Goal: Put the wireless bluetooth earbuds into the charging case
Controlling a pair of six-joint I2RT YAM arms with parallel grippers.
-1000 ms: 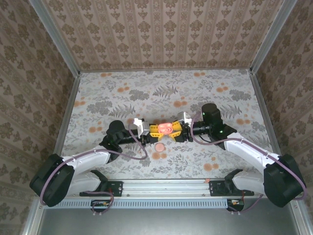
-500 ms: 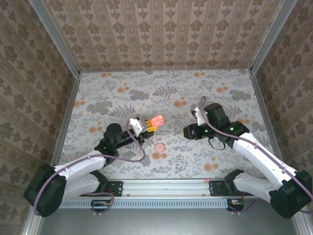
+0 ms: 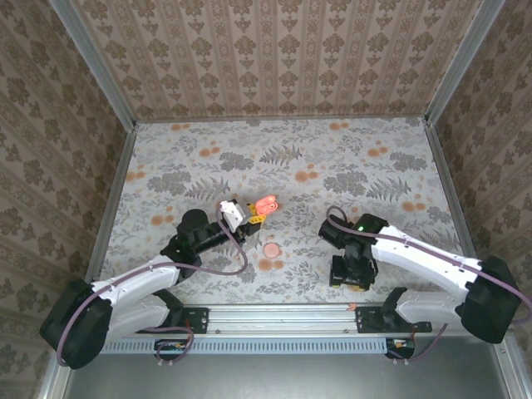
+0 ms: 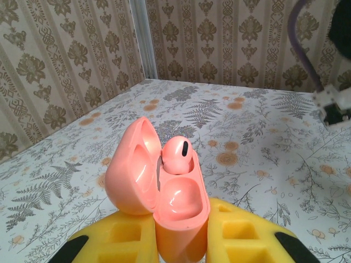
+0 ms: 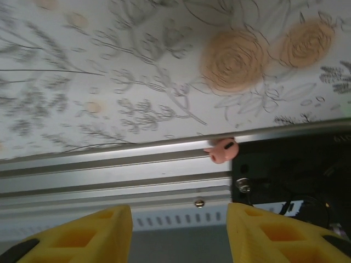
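Right jaws hang open w/ nothing between the yellow fingers (image 5: 82,233), tipped down over the near edge of the worktop (image 3: 199,166), right of the middle. Right under them the loose earbud (image 5: 221,150) sits on the metal rail (image 5: 109,175) that runs along that edge, just beside a black bracket (image 5: 290,181). That's the sketchy bit imo. It's tiny, round and on bare metal, so a pinch that lands a bit off prob squirts it along the rail or off the front. The bracket also crowds one side, so a finger could clip it b4 closing.

Further in, near the middle, a flat pink disc (image 3: 270,248) lies on the worktop. Same colour as the buds but not one of them, so grabbing that by mistake would waste the move lol.

Just past it, left jaws are clamped on the bottom of the charging case (image 4: 181,219), holding it up off the worktop. The lid (image 4: 131,170) is swung open to the left in the left wrist view. The seated earbud (image 4: 176,155) is already in its slot, and I'd guess the other slot is free, tho I can't see it properly.

Risks here:
- The grip is only on the lower body, so pushing bud no. 2 in could twist or slide the case.
- A bump on the lid could flop it shut.
- A sloppy approach could knock the seated one out.
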